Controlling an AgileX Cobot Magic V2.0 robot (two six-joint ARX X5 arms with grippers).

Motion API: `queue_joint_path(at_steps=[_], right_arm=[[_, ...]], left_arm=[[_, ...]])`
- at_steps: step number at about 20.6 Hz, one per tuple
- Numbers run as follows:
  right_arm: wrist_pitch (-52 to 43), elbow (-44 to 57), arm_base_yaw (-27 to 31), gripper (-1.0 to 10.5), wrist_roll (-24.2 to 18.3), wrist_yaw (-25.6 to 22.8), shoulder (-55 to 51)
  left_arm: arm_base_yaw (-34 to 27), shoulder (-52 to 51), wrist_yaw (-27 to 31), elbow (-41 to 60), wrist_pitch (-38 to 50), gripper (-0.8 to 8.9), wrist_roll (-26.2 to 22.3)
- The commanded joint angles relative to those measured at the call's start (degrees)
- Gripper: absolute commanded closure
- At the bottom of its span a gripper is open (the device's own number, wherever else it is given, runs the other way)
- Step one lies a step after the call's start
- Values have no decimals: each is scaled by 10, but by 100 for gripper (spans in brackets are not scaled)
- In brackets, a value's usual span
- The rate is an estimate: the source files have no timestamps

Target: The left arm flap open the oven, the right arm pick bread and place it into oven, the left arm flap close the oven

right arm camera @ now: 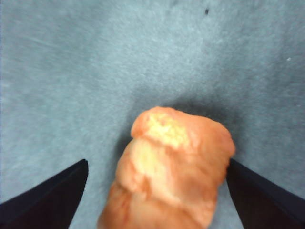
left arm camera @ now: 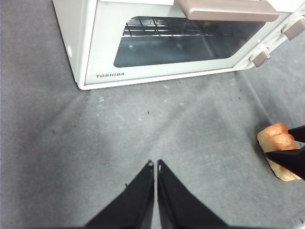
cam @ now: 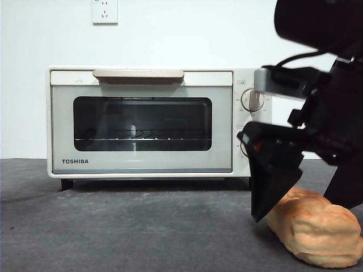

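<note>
The cream-white TOSHIBA oven (cam: pixel 142 122) stands at the back of the grey table with its door shut and its beige handle (cam: pixel 139 75) on top. The golden-orange bread (cam: pixel 317 232) lies on the table at the front right, in front of the oven's knobs. My right gripper (cam: pixel 300 209) is open and lowered over the bread, one jaw on each side; in the right wrist view the bread (right arm camera: pixel 171 171) sits between the spread jaws of the gripper (right arm camera: pixel 157 162). My left gripper (left arm camera: pixel 154 164) is shut and empty above the table in front of the oven (left arm camera: pixel 105 52).
A white wall with a power socket (cam: pixel 105 11) stands behind the oven. The grey table surface (cam: pixel 142 226) stretches in front of the oven. The bread (left arm camera: pixel 276 143) shows at the edge of the left wrist view, with a black right finger (left arm camera: pixel 290 160) over it.
</note>
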State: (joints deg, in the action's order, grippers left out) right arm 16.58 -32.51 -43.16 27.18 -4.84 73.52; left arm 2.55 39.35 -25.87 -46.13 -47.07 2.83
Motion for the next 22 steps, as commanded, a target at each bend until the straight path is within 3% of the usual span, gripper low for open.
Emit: queue_joint_path(at_steps=[1, 4, 12, 17, 22], right_arm=[[-11, -3, -7, 551, 7, -13, 18], [-10, -3, -7, 700, 7, -13, 17], [-8, -14, -6, 725, 3, -10, -25], [30, -25, -6, 725, -2, -7, -114], [92, -53, -6, 725, -11, -8, -190]], left_arm=[[2, 3, -3, -13, 4, 797, -7], [2, 3, -3, -13, 4, 797, -7], [12, 3, -24, -13, 44, 797, 15], [75, 22, -21, -13, 167, 797, 86], [152, 101, 48, -34, 276, 797, 113]])
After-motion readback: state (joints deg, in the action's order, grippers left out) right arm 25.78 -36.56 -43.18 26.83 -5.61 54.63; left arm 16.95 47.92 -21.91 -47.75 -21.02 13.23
